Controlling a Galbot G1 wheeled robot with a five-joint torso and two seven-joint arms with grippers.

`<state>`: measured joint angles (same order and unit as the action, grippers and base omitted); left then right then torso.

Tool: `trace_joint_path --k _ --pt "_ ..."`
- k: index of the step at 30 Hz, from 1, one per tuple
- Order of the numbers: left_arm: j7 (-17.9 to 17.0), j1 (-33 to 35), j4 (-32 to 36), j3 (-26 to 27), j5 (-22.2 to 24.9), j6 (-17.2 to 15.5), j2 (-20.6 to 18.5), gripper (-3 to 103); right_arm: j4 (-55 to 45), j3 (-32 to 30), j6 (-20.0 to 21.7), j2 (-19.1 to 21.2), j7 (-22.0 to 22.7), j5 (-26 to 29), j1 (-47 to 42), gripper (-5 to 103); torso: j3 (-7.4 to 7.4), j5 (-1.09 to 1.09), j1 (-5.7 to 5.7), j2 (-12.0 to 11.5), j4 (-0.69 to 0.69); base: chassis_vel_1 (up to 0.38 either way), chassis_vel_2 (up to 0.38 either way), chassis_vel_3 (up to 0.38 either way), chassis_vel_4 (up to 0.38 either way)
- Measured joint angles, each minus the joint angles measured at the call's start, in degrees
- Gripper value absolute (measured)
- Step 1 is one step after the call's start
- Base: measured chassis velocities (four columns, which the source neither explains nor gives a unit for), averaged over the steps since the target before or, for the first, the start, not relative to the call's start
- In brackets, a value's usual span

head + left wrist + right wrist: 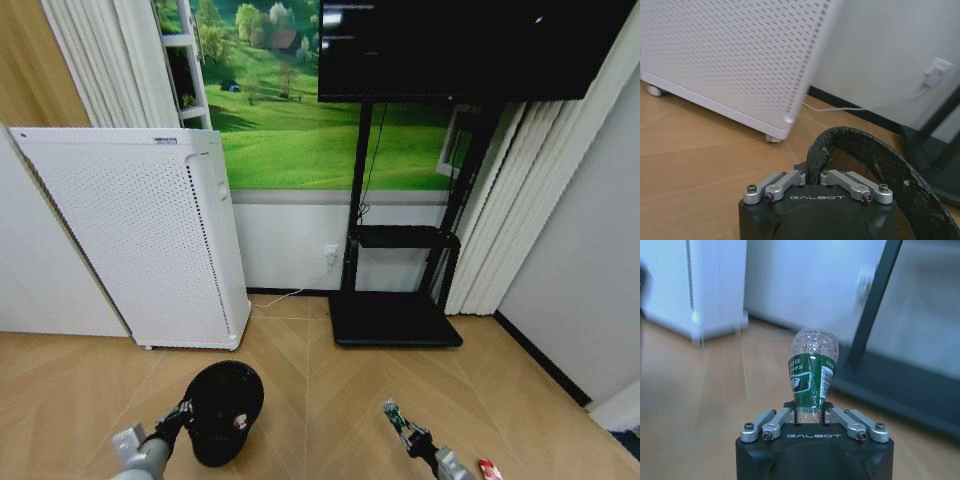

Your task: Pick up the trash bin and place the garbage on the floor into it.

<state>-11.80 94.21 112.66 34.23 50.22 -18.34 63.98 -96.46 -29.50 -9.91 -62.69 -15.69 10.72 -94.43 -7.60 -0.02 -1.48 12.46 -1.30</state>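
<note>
Black trash bin (226, 412) is held at its rim by left gripper (178, 415), w/ a red-and-white piece (240, 421) inside. Green-labelled bottle (812, 375) is clamped in right gripper (810, 416), not yet binned; another red piece (489, 469) is left on floor (330, 400).

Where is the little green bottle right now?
The small green-and-clear plastic bottle is clamped in the right tool, low on the head view's right, above the tan wooden floor near the black TV stand.

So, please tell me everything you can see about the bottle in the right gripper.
The bottle is small, of clear crinkled plastic, with a green label that carries white print and a barcode strip. The right gripper is shut on it at its lower end, and the clear rounded end points away from the wrist. Its cap is hidden. In the head view it is held above the floor, to the right of the bin.
</note>
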Motion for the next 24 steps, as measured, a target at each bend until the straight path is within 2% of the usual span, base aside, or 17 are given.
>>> trace_joint_path --k 1,3,5,8,9,11,12,13,15,19,24 --pt "0.0 0.0 0.0 0.0 0.0 0.0 0.0 7 0.0 0.0 0.0 0.0 0.0 0.0 0.0 21 0.00 0.00 0.00 0.0 0.00 0.000 0.000 0.000 0.000" --pt "3.8 -2.8 -3.7 -5.0 -1.2 1.9 -2.5 7 -7.8 0.8 -1.0 1.0 0.3 4.5 -3.1 21 0.00 -0.02 0.00 0.0 -0.01 0.000 0.000 0.000 0.000" --pt "5.0 -3.7 -4.7 -6.4 -1.9 2.5 -3.3 7 -10.0 1.2 -1.1 1.4 0.3 5.5 -3.8 21 -0.01 -0.01 0.00 0.0 0.01 0.000 0.000 0.000 0.000" --pt "8.4 -7.9 -7.8 -11.5 -2.5 3.8 -5.6 7 -17.0 2.1 -1.5 1.3 -1.8 7.5 -6.6 21 0.00 0.00 0.00 0.0 0.01 0.000 0.000 0.000 0.000" --pt "8.4 -7.9 -7.8 -11.5 -2.5 3.8 -5.6 7 -17.0 2.1 -1.5 1.3 -1.8 7.5 -6.6 21 0.00 0.00 0.00 0.0 0.01 0.000 0.000 0.000 0.000" --pt "10.5 -9.8 -8.7 -14.4 -1.3 4.3 -6.7 7 -20.5 3.7 -2.3 1.6 -4.3 8.7 -8.3 21 0.00 0.01 -0.01 0.0 -0.02 0.000 0.000 0.000 0.000" --pt "11.3 -10.4 -9.1 -15.7 -0.9 4.6 -7.0 7 -20.9 4.0 -3.0 1.9 -5.7 8.1 -8.6 21 -0.01 0.02 0.00 0.0 0.03 0.000 0.000 0.000 0.000" --pt "11.3 -10.4 -9.1 -15.7 -0.9 4.6 -7.0 7 -20.9 4.0 -3.0 1.9 -5.7 8.1 -8.6 21 -0.01 0.02 0.00 0.0 0.03 0.000 0.000 0.000 0.000" --pt "13.0 -13.4 -10.3 -19.7 0.0 4.9 -7.7 7 -21.2 3.6 -4.9 1.7 -8.2 5.3 -10.1 21 -0.01 0.02 0.00 0.0 0.03 0.000 0.000 0.000 0.000" --pt "14.3 -17.9 -11.6 -25.3 1.0 5.0 -7.6 7 -21.7 3.5 -5.9 0.8 -9.0 3.8 -11.9 21 0.00 0.02 0.00 0.0 -0.02 0.000 0.000 0.000 0.000" --pt "16.7 -21.7 -13.3 -31.7 0.7 5.1 -7.2 7 -21.8 5.0 -6.1 0.8 -10.0 3.0 -11.9 21 -0.01 0.02 0.00 0.0 0.00 0.000 0.000 0.000 0.000"
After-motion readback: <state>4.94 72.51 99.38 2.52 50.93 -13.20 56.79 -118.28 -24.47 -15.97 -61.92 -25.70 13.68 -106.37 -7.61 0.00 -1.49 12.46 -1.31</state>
